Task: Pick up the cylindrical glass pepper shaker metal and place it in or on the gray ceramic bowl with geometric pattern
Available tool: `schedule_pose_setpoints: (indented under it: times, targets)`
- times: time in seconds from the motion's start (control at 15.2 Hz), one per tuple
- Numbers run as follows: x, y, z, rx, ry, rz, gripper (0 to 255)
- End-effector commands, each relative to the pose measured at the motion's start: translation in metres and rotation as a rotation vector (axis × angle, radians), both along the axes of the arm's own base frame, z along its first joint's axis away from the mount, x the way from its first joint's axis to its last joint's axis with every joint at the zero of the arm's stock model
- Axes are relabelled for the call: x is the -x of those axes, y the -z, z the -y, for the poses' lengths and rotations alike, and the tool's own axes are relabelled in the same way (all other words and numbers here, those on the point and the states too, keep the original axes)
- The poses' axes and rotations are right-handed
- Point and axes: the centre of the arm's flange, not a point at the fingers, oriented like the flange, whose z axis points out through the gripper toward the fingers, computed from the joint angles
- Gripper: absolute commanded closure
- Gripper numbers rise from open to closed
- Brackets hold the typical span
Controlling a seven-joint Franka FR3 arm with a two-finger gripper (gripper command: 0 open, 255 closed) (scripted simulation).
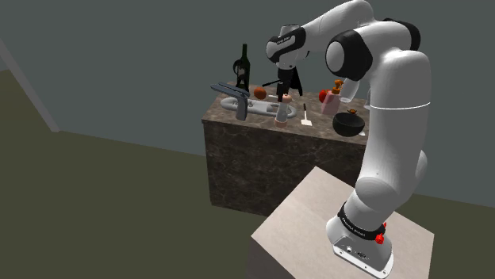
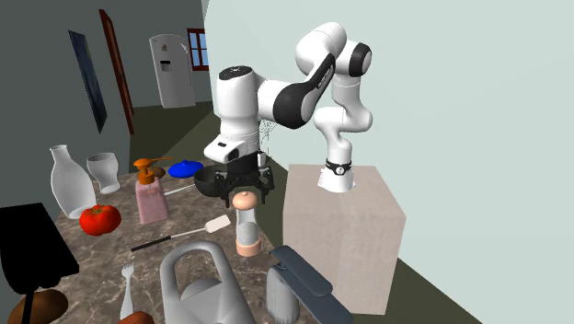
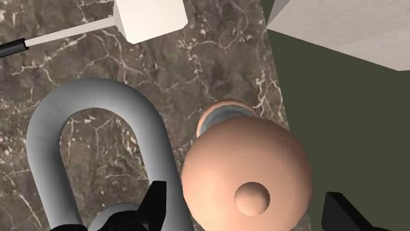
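The pepper shaker [image 1: 282, 111] stands upright on the marble counter [image 1: 238, 135], a glass body with a peach cap and base. From the wrist view I look straight down on its round peach cap [image 3: 246, 174]. My gripper [image 3: 250, 216] is open just above it, a finger [image 3: 154, 207] on each side of the cap, neither clasping it. The gripper [image 1: 283, 85] hangs over the shaker [image 2: 246, 224]. The dark bowl [image 1: 348, 124] sits on the counter corner towards the shoulder view's right, apart from the shaker.
A grey looped faucet [image 3: 98, 151] lies right beside the shaker. A white spatula [image 2: 198, 230], pink soap dispenser [image 2: 150, 198], tomato [image 2: 99, 219], white vase [image 2: 69, 179] and blue lid [image 2: 186, 168] crowd the counter. The stand [image 2: 340, 221] adjoins the counter's edge.
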Motion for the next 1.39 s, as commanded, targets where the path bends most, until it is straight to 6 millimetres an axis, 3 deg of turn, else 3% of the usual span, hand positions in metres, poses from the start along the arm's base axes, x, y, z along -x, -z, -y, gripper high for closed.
schedule_pose_setpoints:
  times: [0.0, 0.59, 1.32]
  targets:
    - [0.0, 0.0, 0.0, 0.0, 0.0, 0.0, 255]
    - [0.0, 0.0, 0.0, 0.0, 0.0, 0.0, 255]
    - [0.0, -0.058, 0.0, 0.0, 0.0, 0.0, 255]
